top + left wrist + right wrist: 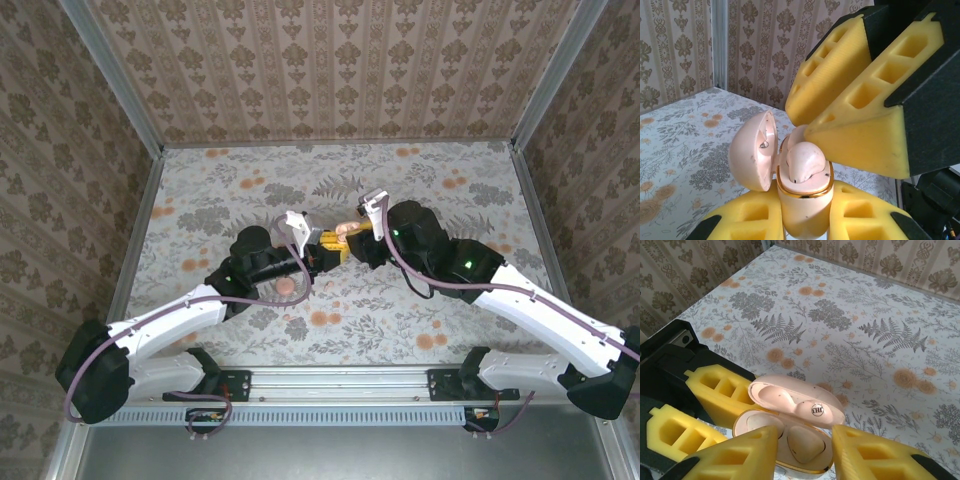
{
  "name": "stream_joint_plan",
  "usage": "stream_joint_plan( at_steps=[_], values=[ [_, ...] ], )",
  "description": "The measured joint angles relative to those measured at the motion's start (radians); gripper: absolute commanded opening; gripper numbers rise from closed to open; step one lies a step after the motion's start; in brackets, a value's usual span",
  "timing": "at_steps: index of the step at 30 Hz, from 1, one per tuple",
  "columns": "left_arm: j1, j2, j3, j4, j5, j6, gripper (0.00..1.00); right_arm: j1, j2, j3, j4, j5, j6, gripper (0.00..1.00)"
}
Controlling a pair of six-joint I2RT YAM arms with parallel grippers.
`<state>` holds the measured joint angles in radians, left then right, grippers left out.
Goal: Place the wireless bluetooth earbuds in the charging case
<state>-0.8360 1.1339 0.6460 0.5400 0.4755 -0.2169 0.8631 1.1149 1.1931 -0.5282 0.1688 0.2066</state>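
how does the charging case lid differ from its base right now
The base sits clamped between the yellow pads of the left gripper, while the lid hangs free, hinged wide open to one side. The base carries a gold rim; the lid's edge is plain. An earbud lies in the base, whereas the lid's hollows are empty apart from a small round logo. Both are glossy pale pink halves of one case.

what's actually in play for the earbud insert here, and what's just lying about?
In the job:
- case, lid open, held by the left end effector
- earbud, sitting in the case
- right end effector, jaws apart at the case

Just there:
- floral table cover
- wallpapered walls
- metal frame
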Motion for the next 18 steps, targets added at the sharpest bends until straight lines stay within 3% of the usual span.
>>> stream_joint_plan(
  at_steps=[18],
  values=[
    [0.006, -0.007, 0.0, 0.051, -0.027, 0.0, 0.0, -0.026, -0.02, 0.116, -0.081, -0.117, 0.096, 0.47]
  ],
)
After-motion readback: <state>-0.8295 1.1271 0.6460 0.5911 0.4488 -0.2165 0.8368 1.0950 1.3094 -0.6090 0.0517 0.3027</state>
